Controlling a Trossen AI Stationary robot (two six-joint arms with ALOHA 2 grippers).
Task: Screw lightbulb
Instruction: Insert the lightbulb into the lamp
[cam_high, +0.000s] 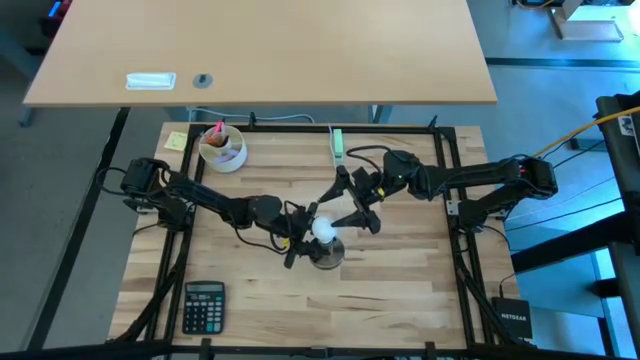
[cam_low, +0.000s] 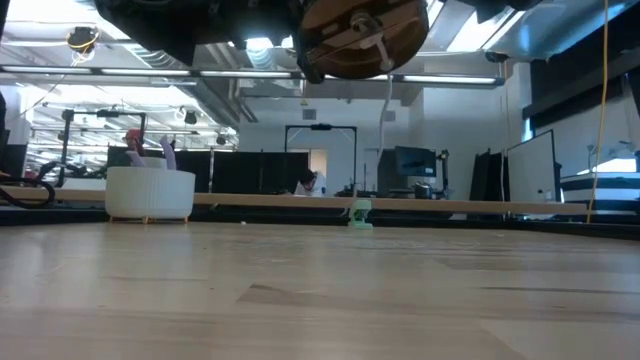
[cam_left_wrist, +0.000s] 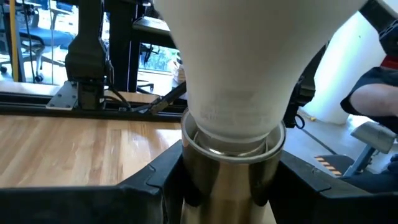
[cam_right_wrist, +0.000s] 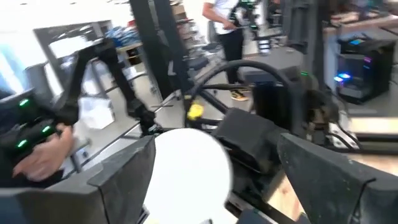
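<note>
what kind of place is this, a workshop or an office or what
Probably a robotics lab or open-plan workshop: two dark robot arms work over a framed pale wooden table, dark partition panels stand in the room behind, and a black desk calculator lies on the table.

White lightbulb (cam_high: 323, 229) — pale wood table (cam_high: 400, 290).
</note>
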